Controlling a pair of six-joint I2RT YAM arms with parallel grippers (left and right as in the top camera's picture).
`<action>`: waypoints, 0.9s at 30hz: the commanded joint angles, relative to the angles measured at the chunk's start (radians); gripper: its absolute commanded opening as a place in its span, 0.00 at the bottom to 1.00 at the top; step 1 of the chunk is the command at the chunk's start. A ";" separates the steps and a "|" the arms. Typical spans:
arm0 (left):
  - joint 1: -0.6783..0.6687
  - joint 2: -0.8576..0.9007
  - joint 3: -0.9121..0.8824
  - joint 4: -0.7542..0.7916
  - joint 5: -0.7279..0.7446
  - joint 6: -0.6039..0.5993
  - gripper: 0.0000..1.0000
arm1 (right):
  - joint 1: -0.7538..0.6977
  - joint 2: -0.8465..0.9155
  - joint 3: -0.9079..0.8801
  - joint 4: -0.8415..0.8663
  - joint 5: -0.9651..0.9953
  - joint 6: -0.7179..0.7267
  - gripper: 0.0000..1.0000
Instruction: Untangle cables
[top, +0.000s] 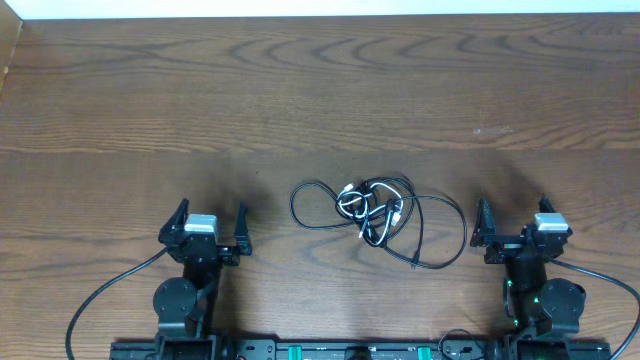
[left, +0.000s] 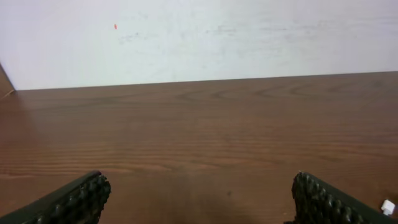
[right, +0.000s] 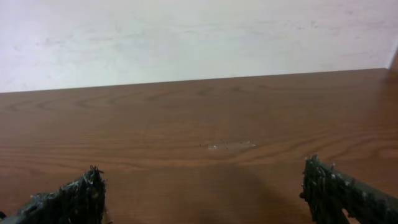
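The cables (top: 375, 210) lie in one tangled heap of thin black and white cords on the wooden table, between the two arms. Black loops spread out to the left (top: 300, 200) and to the lower right (top: 445, 240). My left gripper (top: 212, 210) rests to the left of the heap, open and empty. My right gripper (top: 511, 208) sits to the right of it, also open and empty. In the left wrist view the gripper (left: 199, 186) shows only bare wood between its fingers, with a small white cable end (left: 388, 207) at the lower right edge. The right wrist gripper (right: 202, 180) frames bare wood too.
The brown wooden table (top: 320, 90) stretches away to a white wall at the back. A faint pale scuff (top: 492, 130) marks the wood right of centre. Thicker black arm cables (top: 100, 295) curve down along the outer sides of the arms.
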 joint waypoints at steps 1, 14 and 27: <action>-0.002 0.008 0.049 -0.012 0.038 0.011 0.95 | 0.005 -0.009 -0.002 -0.005 0.007 -0.016 0.99; -0.002 0.299 0.343 -0.163 0.083 0.011 0.95 | 0.005 -0.009 -0.002 -0.005 0.007 -0.016 0.99; -0.002 0.614 0.633 -0.332 0.146 0.011 0.95 | 0.005 -0.009 -0.002 -0.005 0.007 -0.016 0.99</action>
